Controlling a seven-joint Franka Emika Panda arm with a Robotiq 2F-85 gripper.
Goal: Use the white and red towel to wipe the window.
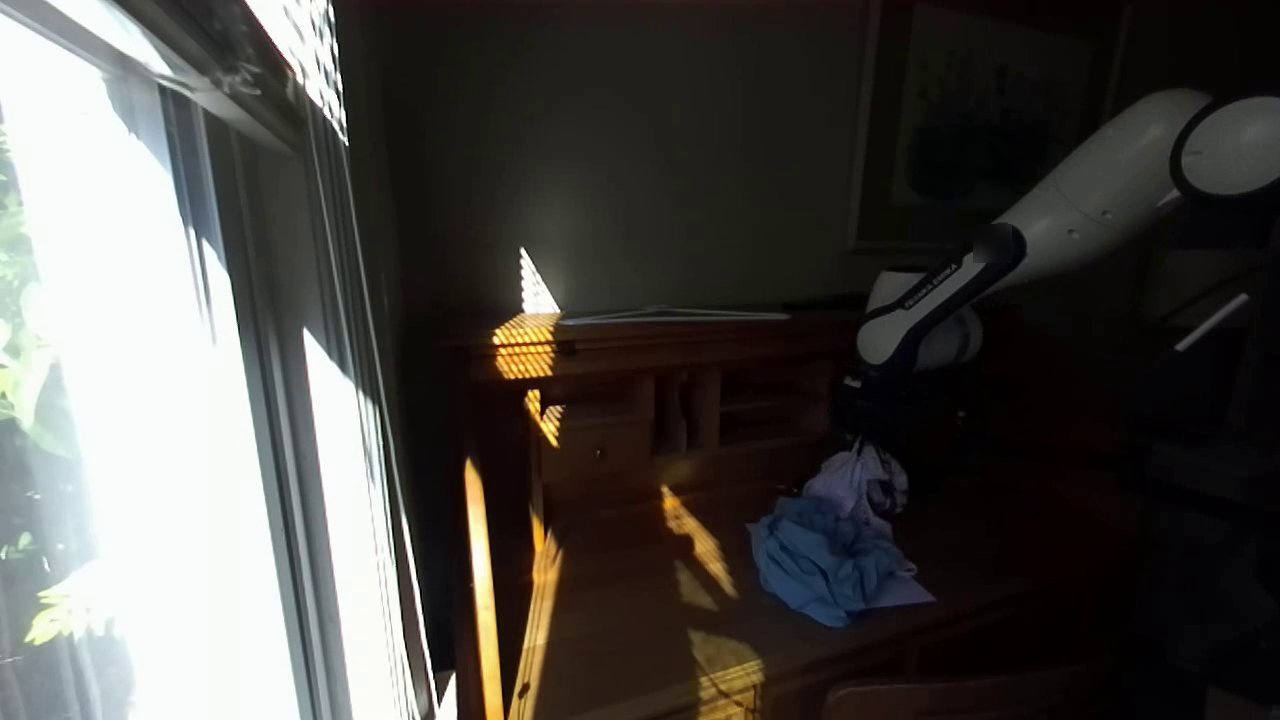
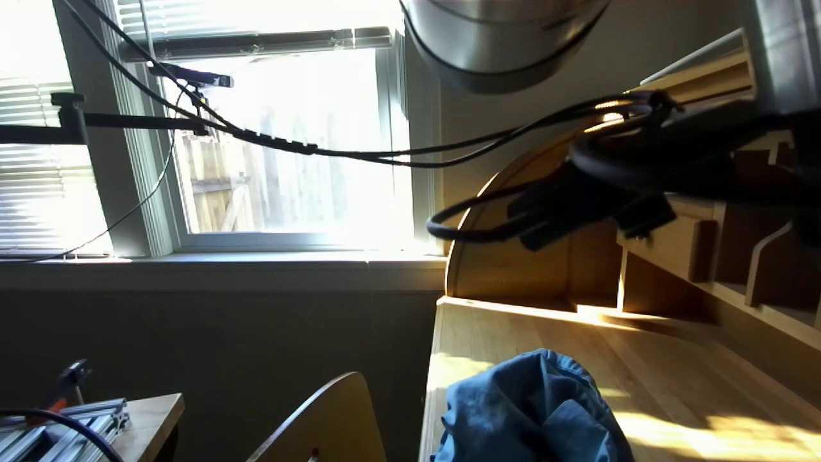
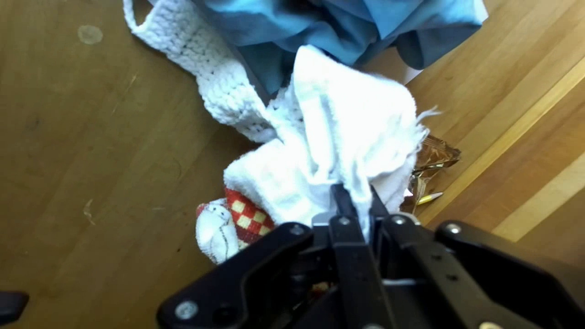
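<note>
The white and red towel (image 3: 356,114) lies just beside the blue cloth (image 3: 338,27), on its side toward the pigeonholes (image 1: 709,410). The jaws are clenched on a gathered fold of it. In the wrist view, white fabric bunches between the jaws and spreads ahead of them toward the blue cloth, its peak overlapping that cloth in the picture; whether the two touch cannot be told. The checked border (image 3: 249,217), red and cream, shows close to the jaws, on the part of the towel farther from the blue cloth. A white knitted strip (image 3: 215,77) runs from beside the blue cloth to the towel; whether they are joined is unclear.

On the arm (image 1: 1080,200), which reaches in above the blue cloth, the lettering FRANKA EMIKA can be read. A shiny brown wrapper (image 3: 434,153) and a yellow pointed stick (image 3: 429,198) lie near the blue cloth, partly hidden by the towel.

The blue cloth sits near the front edge of the table (image 2: 526,333), with a white sheet (image 1: 905,593) jutting from under it. A chair back (image 2: 333,423) stands near the cloth, off that edge. Open, partly sunlit wood stretches from the blue cloth to the curved side panel (image 2: 513,276). The window (image 2: 333,96) is well apart from the cloth, and black cables (image 2: 276,142) hang higher than it.
</note>
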